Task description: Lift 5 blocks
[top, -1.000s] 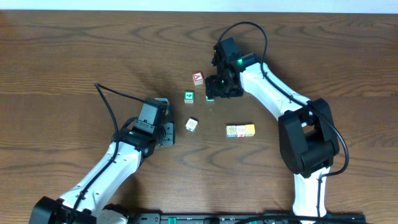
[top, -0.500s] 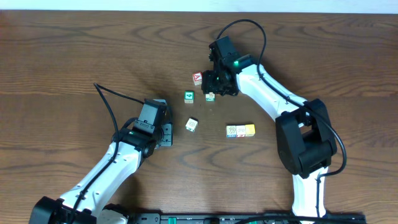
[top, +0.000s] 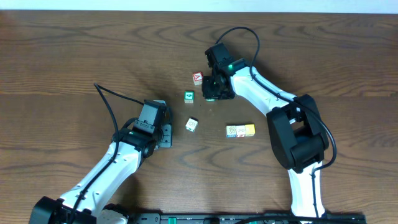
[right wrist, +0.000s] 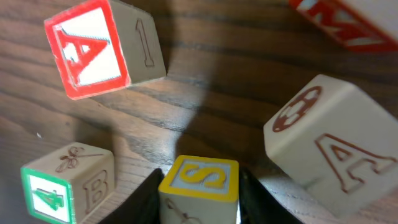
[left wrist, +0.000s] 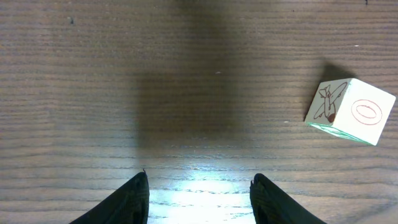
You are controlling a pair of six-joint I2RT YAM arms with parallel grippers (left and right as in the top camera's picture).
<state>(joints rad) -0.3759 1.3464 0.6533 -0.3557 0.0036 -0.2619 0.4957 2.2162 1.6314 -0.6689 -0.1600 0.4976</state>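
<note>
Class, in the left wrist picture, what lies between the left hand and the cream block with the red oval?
Nothing but bare wooden table separates the left hand from the cream block; the left wrist view shows this, and overhead agrees.

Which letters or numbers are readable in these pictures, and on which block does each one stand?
"A", "1": red-framed block
"S": yellow-framed block
"4", "B": green-framed block
"A": tilted cream block
"O": cream aeroplane block, left wrist view
Red block at top edge: cropped, unreadable
Overhead view: "4" on green-framed block, "A" on red-framed block
</note>
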